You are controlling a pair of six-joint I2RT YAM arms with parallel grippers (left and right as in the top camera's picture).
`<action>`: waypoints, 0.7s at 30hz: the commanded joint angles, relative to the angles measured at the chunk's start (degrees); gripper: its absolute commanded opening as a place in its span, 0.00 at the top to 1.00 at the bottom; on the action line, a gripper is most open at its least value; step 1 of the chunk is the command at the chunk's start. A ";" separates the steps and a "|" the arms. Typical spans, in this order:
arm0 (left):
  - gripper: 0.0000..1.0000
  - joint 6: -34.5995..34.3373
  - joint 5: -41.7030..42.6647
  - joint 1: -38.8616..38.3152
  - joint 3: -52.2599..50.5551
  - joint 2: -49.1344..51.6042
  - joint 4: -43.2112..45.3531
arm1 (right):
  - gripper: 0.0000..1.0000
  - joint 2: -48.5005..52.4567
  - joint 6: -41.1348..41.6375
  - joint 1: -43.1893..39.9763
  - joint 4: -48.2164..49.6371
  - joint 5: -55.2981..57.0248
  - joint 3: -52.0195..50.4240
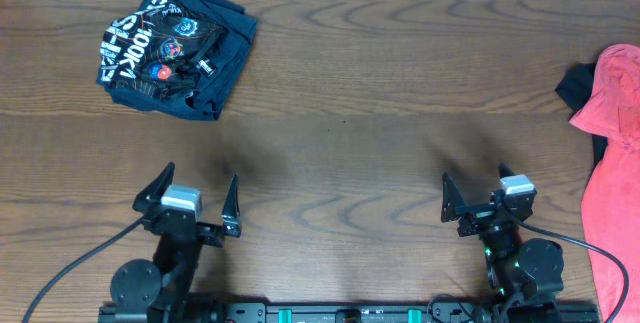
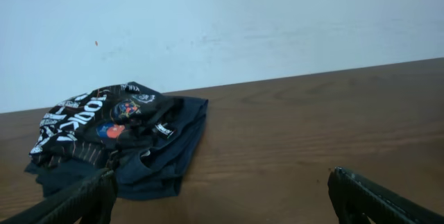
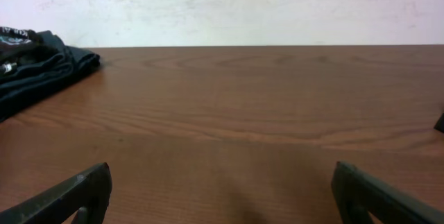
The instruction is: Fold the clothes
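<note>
The clothes, a black jersey (image 1: 160, 38) with white lettering and round badges, lie folded in a compact bundle at the table's far left. In the left wrist view the jersey (image 2: 90, 123) sits ahead and to the left; the right wrist view catches only its edge (image 3: 12, 40) at far left. My left gripper (image 1: 200, 175) (image 2: 222, 182) stands open near the front edge, well short of the bundle, with nothing between its fingers. My right gripper (image 1: 475, 175) (image 3: 222, 172) is also open and empty over bare wood at front right.
A navy-blue folded garment (image 1: 232, 38) (image 2: 173, 154) lies under the jersey. A coral-red garment (image 1: 615, 153) hangs over the table's right edge, with a dark cloth (image 1: 575, 85) beside it. A pale wall (image 2: 277, 23) stands behind the table's far edge.
</note>
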 commanded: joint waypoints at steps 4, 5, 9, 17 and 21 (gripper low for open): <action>0.02 0.33 -0.48 0.31 -4.66 -1.75 2.86 | 0.01 -0.50 -0.76 -0.48 0.13 0.79 -0.26; 0.02 0.33 -0.48 0.31 -5.57 -1.75 3.80 | 0.01 -0.50 -0.76 -0.48 0.13 0.76 -0.26; 0.02 0.35 -0.48 0.31 -11.10 -1.75 8.98 | 0.01 -0.50 -0.76 -0.48 0.13 0.76 -0.26; 0.02 0.33 -0.48 0.17 -18.49 -1.75 11.21 | 0.01 -0.50 -0.76 -0.48 0.13 0.76 -0.26; 0.02 0.33 -0.48 -0.15 -18.60 -1.75 11.54 | 0.01 -0.50 -0.76 -0.48 0.13 0.76 -0.26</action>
